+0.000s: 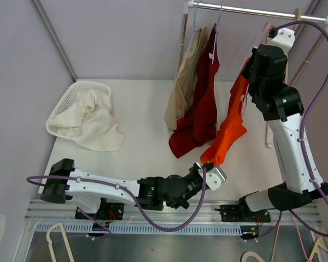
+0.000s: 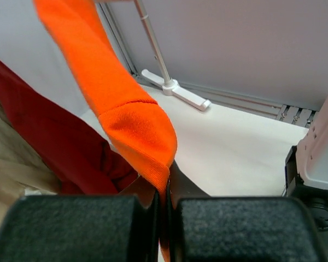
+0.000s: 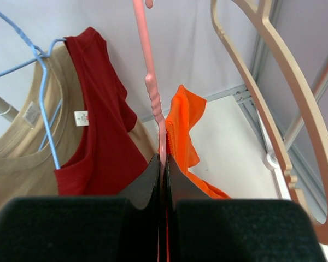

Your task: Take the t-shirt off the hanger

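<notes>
Orange tee [image 1: 229, 123] hangs below the rail [image 1: 257, 9], toward its right end, drawn into a narrow strip. Its low tip is well under the rail, toward the front.

L gripper [image 2: 163, 180] has that tip, w/ fingers pressed together and pinching the hem. In the wrist view the fold drops over the finger ends, so the contact itself is mostly hidden.

R gripper [image 3: 163, 161] sits close under the rail's right end. Its fingers are pressed together on the thin pink hanger [image 3: 152, 87], whose bar runs up from btwn them. From above this gripper is hidden behind its own wrist, so the grip can't be made out there.

The hanger's top is cut off in the wrist view, but its hook shows from above. Can't tell if the tee is on the hanger's arms or just beside it, since the tee's top is behind the arm.

Left of the tee along the rail is a red shirt [image 1: 203, 103], then a tan shirt [image 1: 186, 82] on a blue hanger [image 3: 44, 93]. A beige hanger [image 3: 284, 98] is right of the pink one, partly cut off by the frame edge.

Far left of the rail, lower, is a basket [image 1: 65, 98] w/ cream cloth [image 1: 93, 123] spilling over its rim.
</notes>
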Motion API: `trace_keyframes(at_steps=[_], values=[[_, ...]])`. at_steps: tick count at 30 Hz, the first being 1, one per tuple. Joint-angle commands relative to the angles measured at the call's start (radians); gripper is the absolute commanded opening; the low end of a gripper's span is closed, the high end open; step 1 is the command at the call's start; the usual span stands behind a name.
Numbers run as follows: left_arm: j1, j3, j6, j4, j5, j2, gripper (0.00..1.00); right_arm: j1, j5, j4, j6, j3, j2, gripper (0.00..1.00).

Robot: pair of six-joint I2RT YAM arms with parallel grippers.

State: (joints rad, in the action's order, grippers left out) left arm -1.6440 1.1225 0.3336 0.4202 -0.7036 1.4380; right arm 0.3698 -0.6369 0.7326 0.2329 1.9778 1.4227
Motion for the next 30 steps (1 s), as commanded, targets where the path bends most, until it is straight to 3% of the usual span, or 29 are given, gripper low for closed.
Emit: trace_keyframes(at_steps=[1, 5, 9, 12, 14, 15, 16, 20, 22, 23, 24, 26, 28, 30], values=[[0.009, -0.018, -0.111, 0.034, 0.041, 0.024, 0.01, -0.011, 0.025, -0.064, 0.028, 0.059, -0.027, 0.0], [-0.013, -0.067, -0.119, 0.146, 0.085, 0.013, 0.01, -0.019, -0.013, -0.061, 0.005, 0.091, -0.024, 0.0], [0.019, -0.017, -0.163, 0.068, 0.07, 0.07, 0.01, -0.025, 0.086, 0.059, 0.044, 0.22, 0.027, 0.0], [0.101, 0.086, -0.162, 0.005, 0.096, 0.142, 0.01, -0.015, 0.153, 0.105, 0.118, 0.219, -0.002, 0.0], [0.198, 0.125, -0.148, 0.053, 0.125, 0.145, 0.01, -0.014, 0.203, 0.169, 0.16, 0.213, -0.027, 0.0], [0.243, 0.138, -0.175, 0.033, 0.21, 0.141, 0.01, -0.014, 0.219, 0.186, 0.175, 0.208, -0.036, 0.0], [0.344, 0.255, -0.248, -0.079, 0.27, 0.156, 0.01, -0.012, 0.255, 0.209, 0.198, 0.185, -0.062, 0.0], [0.504, 0.602, -0.298, -0.352, 0.363, 0.269, 0.01, -0.009, 0.336, 0.243, 0.217, 0.124, -0.128, 0.0], [0.538, 0.813, -0.303, -0.482, 0.362, 0.393, 0.01, -0.008, 0.358, 0.26, 0.215, 0.113, -0.148, 0.0], [0.565, 1.011, -0.323, -0.545, 0.365, 0.435, 0.01, -0.008, 0.349, 0.272, 0.206, 0.113, -0.157, 0.0], [0.576, 1.067, -0.333, -0.672, 0.374, 0.505, 0.01, -0.008, 0.333, 0.272, 0.2, 0.116, -0.168, 0.0], [0.595, 1.152, -0.406, -0.756, 0.42, 0.533, 0.01, -0.008, 0.275, 0.245, 0.154, 0.119, -0.171, 0.0], [0.589, 1.101, -0.439, -0.764, 0.463, 0.48, 0.01, -0.011, 0.241, 0.217, 0.112, 0.148, -0.148, 0.0], [0.587, 0.949, -0.453, -0.715, 0.568, 0.385, 0.01, -0.015, 0.192, 0.18, 0.057, 0.183, -0.105, 0.0]])
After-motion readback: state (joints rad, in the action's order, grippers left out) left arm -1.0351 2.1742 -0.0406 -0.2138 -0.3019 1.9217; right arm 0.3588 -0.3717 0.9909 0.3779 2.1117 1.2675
